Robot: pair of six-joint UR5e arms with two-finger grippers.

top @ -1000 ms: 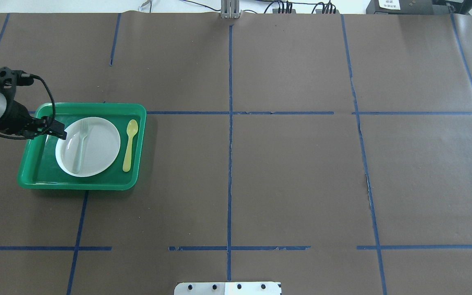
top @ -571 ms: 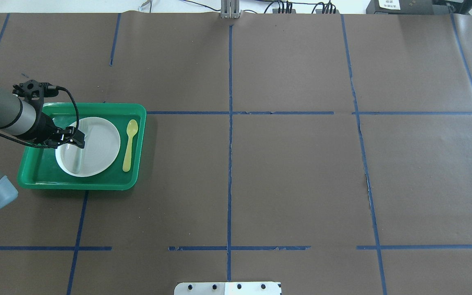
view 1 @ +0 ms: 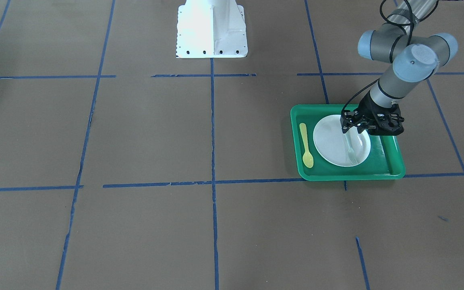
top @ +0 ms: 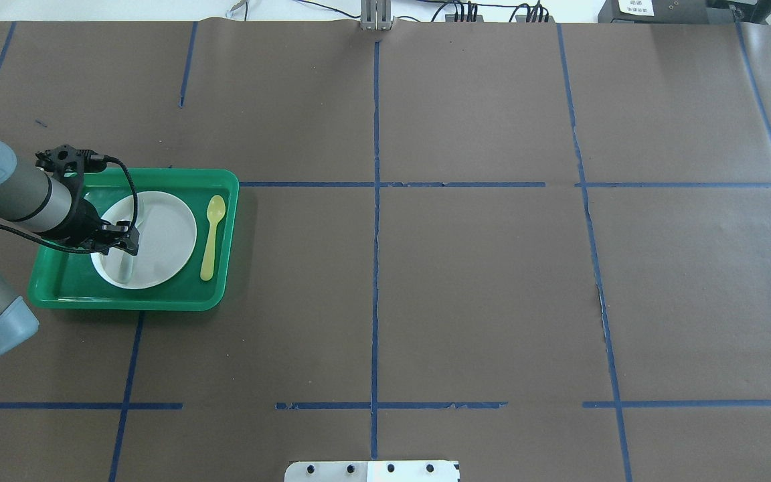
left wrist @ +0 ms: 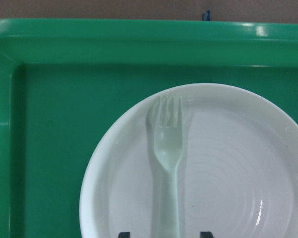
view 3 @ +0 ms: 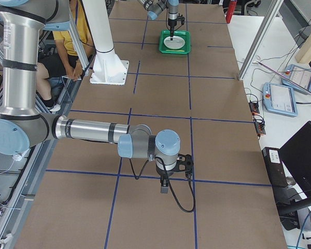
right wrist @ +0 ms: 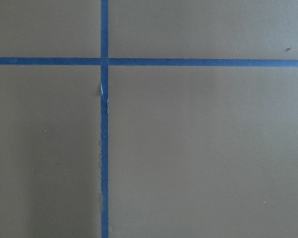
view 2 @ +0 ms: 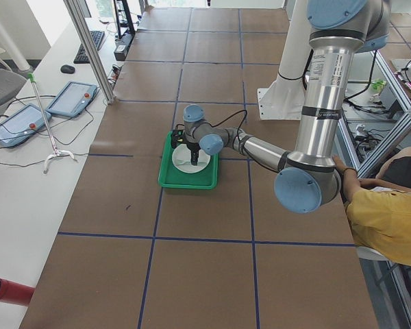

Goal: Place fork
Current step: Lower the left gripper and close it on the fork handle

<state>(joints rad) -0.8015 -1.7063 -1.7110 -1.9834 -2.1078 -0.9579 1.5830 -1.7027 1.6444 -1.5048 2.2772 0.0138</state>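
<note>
The pale plastic fork (left wrist: 166, 148) lies on the white plate (left wrist: 228, 173), tines toward the far tray wall. The plate sits in the green tray (top: 158, 298) with the yellow spoon (top: 211, 234) beside it on the tray floor. My left gripper (top: 121, 244) hangs over the plate's left part, above the fork's handle (view 1: 351, 147). In the left wrist view its fingertips (left wrist: 123, 234) stand apart on either side of the handle, open and empty. My right gripper (view 3: 164, 188) points down at bare table far from the tray; I cannot tell whether it is open or shut.
The white robot base (view 1: 212, 28) stands at the table's robot side. Brown paper with blue tape lines (top: 375, 268) covers the table. A person in yellow (view 2: 390, 219) sits by the robot's left side.
My left gripper moved from the tray's left edge to over the plate, then a little toward the robot along the fork's handle. The fork, plate and spoon have not moved.
</note>
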